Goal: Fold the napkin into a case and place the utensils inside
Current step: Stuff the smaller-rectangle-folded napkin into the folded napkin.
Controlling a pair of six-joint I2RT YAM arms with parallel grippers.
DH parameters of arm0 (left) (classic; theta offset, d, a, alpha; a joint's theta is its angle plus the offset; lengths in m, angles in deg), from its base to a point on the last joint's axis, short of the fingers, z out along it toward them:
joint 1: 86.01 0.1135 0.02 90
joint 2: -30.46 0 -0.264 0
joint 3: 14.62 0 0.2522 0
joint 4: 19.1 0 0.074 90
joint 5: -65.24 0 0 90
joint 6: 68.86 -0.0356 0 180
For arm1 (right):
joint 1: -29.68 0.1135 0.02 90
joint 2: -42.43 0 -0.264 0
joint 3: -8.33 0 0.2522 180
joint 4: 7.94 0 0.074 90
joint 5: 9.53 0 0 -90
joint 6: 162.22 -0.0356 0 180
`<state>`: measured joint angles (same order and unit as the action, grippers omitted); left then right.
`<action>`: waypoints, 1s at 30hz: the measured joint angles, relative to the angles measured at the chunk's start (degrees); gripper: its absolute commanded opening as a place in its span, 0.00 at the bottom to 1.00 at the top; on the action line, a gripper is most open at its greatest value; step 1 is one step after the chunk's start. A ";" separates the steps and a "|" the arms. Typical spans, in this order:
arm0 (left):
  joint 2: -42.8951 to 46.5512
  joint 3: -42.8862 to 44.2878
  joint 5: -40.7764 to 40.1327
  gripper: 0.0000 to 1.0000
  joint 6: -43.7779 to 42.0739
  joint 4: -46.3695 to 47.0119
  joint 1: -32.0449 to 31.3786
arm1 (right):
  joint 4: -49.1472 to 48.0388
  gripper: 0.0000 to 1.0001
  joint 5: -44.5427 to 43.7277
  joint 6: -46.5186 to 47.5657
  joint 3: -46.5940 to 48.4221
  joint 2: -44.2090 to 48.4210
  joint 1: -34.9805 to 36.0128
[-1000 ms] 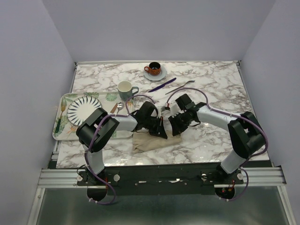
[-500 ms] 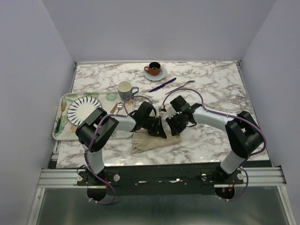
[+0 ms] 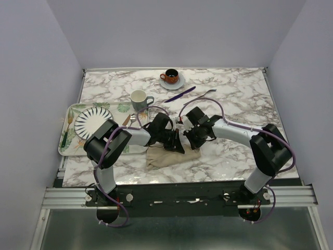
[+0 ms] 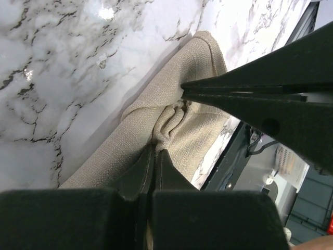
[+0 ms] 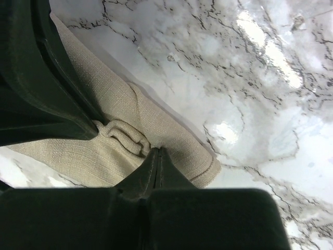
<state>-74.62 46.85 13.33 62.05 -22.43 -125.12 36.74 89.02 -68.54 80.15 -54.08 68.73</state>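
The beige napkin (image 3: 165, 158) lies bunched on the marble near the table's front edge. My left gripper (image 3: 177, 147) is shut on a puckered fold of the napkin (image 4: 151, 99), its tips (image 4: 155, 152) pressed together in the cloth. My right gripper (image 3: 189, 140) faces it from the right, also shut, with its tips (image 5: 157, 151) pinched into the napkin (image 5: 161, 122) beside a small roll of folds. The two grippers almost touch. The purple knife (image 3: 180, 94) and the silver fork (image 3: 201, 96) lie apart at the back of the table. No case shape shows.
An orange cup on a saucer (image 3: 171, 77) stands at the back. A white mug (image 3: 139, 98) sits left of the knife. The leaf-printed tray (image 3: 68, 136) at the left holds a striped plate (image 3: 92, 121) and small cutlery (image 3: 128, 119).
My right gripper has closed its jaws at the napkin. The left gripper has kept its hold and barely moved.
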 measured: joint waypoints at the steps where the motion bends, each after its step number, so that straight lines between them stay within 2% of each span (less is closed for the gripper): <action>1: 0.00 0.00 0.09 0.00 -0.37 0.07 0.00 | 0.13 0.01 -0.31 0.02 -0.02 0.39 0.00; 9: 0.00 0.00 0.24 0.00 -1.29 0.17 0.00 | 0.55 0.01 -0.79 -0.04 -0.02 4.68 -0.50; 30: 3.26 0.02 0.26 0.00 -0.28 1.99 -0.37 | 2.23 0.01 1.97 0.44 -0.02 5.03 -0.55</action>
<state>-71.37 46.87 13.59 61.77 -20.44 -125.50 38.97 90.99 -68.10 80.13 -49.06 68.19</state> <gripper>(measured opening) 0.017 0.009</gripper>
